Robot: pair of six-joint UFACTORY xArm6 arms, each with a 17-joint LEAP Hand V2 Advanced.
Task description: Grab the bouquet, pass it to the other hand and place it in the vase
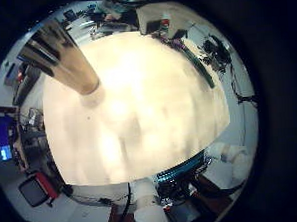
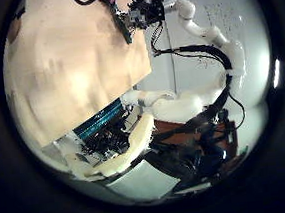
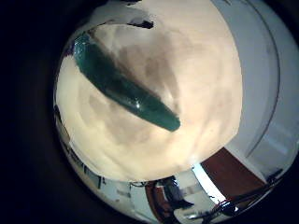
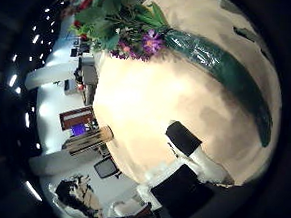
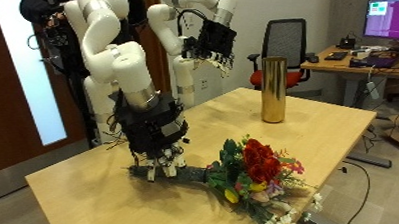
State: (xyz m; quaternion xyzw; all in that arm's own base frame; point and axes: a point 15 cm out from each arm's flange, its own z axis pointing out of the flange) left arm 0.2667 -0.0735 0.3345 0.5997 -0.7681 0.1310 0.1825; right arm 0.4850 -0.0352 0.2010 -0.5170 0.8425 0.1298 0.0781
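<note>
The bouquet (image 5: 250,171) lies on the wooden table (image 5: 96,186) near its front edge, with red, yellow and purple flowers and a dark green wrap round the stems. My right hand (image 5: 156,142) hangs just above the stem end, open, fingers pointing down and holding nothing. Its palm views show the green wrap (image 3: 123,86) and the flowers (image 4: 127,30) lying free on the tabletop. The tall golden vase (image 5: 272,88) stands upright at the table's far side. My left hand (image 5: 212,39) is raised high over the table, beside the vase, open and empty. The vase (image 1: 66,60) also shows in the left little finger side palm view.
A black office chair (image 5: 290,39) and a desk with a monitor (image 5: 384,17) stand behind the table. The bouquet's flower end lies close to the table's front edge. A door (image 5: 5,79) is at the back by the arms.
</note>
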